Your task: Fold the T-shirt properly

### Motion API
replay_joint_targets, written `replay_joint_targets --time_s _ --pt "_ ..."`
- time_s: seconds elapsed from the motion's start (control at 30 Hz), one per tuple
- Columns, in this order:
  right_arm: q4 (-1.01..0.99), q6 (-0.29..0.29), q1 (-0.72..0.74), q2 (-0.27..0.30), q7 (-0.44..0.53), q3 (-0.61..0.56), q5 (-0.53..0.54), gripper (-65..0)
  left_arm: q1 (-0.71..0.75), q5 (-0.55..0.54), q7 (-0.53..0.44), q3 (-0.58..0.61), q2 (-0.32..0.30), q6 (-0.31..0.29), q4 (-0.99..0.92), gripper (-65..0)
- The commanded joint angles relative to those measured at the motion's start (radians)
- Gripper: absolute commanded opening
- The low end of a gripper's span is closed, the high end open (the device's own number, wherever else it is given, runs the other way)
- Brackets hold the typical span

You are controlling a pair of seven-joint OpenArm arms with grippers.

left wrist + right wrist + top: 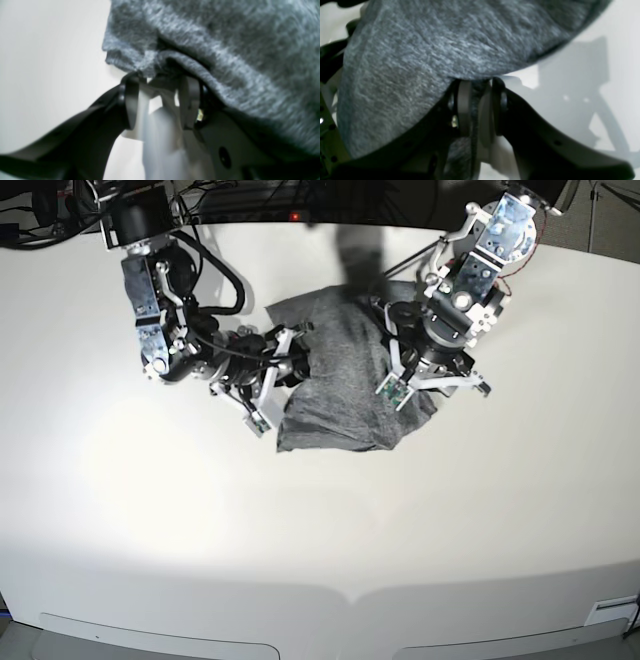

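Note:
The heather-grey T-shirt (340, 385) lies bunched on the white table between my two arms. My right gripper (297, 365) is at its left edge. In the right wrist view the right gripper (477, 85) is part open, with a strip of the T-shirt (420, 57) between its fingers (463, 107). My left gripper (390, 330) is at the shirt's upper right. In the left wrist view the left gripper (160, 80) is part open, with a folded edge of the T-shirt (225, 50) loose at its tips, and the cloth drapes over its right finger (190, 100).
The white table (320, 520) spreads wide in front of the shirt and to both sides. Cables and dark equipment (250, 200) sit along the far edge. Both arm bases stand at the back corners.

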Motion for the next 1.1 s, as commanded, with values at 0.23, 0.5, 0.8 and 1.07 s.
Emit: replay_joint_targets --time_s 0.23,0.5,0.8,1.07 --pt "0.006 -0.003 -0.015 -0.001 -0.032 0.014 0.008 -50.0 -0.027 0.033 0.001 -0.004 0.000 0.126 0.016 -39.2" --pt "0.164 -0.003 -0.015 -0.002 0.002 0.147 0.029 -50.0 -0.052 0.028 0.022 -0.005 0.000 0.176 0.140 -39.2" --pt "0.337 -0.003 -0.035 -0.001 -0.130 0.349 0.159 -50.0 -0.020 -0.196 0.058 -0.117 0.000 0.175 0.285 -39.2" --pt "0.528 -0.003 -0.209 -0.001 -0.150 0.521 0.190 -50.0 0.161 -0.290 0.060 -0.402 0.000 0.082 0.377 -39.2"
